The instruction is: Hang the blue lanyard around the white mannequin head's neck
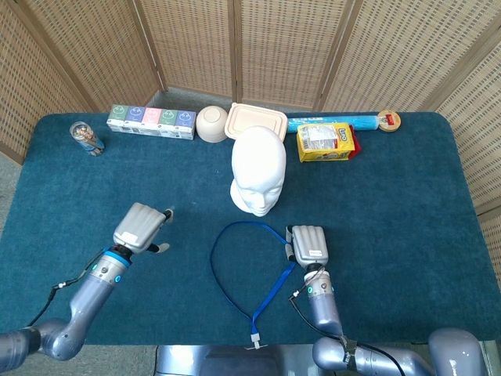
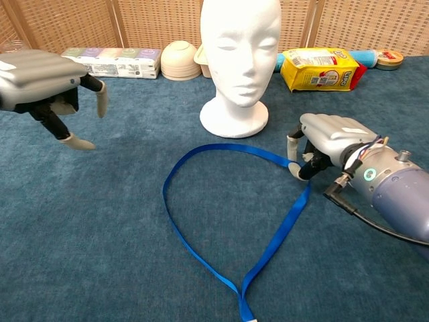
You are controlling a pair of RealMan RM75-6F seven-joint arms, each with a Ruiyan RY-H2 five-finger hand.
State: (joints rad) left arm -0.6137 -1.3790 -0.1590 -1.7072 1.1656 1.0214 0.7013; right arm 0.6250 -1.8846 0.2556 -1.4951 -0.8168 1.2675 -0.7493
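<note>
The white mannequin head point(image 1: 258, 171) point(image 2: 240, 54) stands upright mid-table, facing me. In front of it the blue lanyard point(image 1: 274, 290) point(image 2: 234, 145) lies flat on the blue cloth as an open loop, its clip end at the near edge. My right hand point(image 1: 308, 243) point(image 2: 328, 137) rests at the loop's right side, and its fingertips pinch the strap against the table. My left hand point(image 1: 141, 227) point(image 2: 43, 77) hovers to the left of the loop with its fingers apart, holding nothing.
Along the back edge stand a row of small boxes point(image 1: 151, 121), a bowl point(image 1: 211, 123), a lidded container point(image 1: 256, 121), a yellow packet point(image 1: 325, 142), a blue roll point(image 1: 333, 121) and a cup point(image 1: 84, 138). A wicker screen point(image 1: 258, 47) closes off the back.
</note>
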